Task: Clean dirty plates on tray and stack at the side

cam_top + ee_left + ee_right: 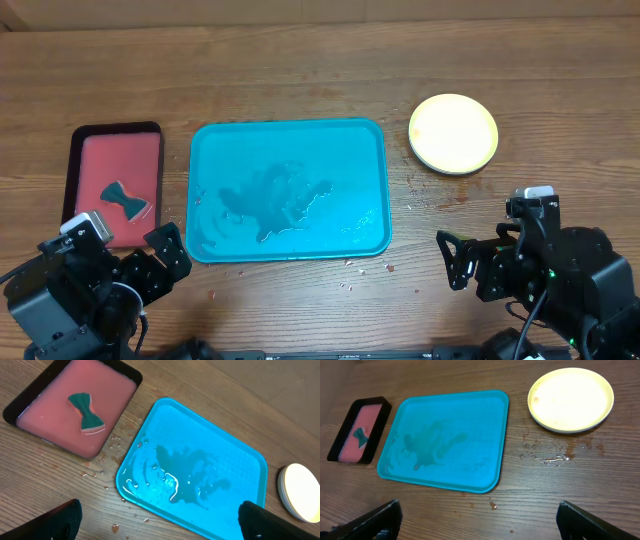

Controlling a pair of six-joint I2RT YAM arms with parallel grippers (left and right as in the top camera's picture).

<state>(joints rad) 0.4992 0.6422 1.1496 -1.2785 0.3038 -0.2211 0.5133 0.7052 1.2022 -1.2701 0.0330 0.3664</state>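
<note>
The tray [370,135] holds only a puddle [275,195]. The plates [453,132] are stacked on the worktop [300,60] to its right, yellow-green one on top (those beneath show only as thin rims). The left gripper [172,255] and right gripper [448,260] hang at the near edge, spread wide and empty. Droplets [552,459] lie just near of the stack, so a nudge could slide it on the wet wood, and tilting the tray would spill the puddle.
</note>
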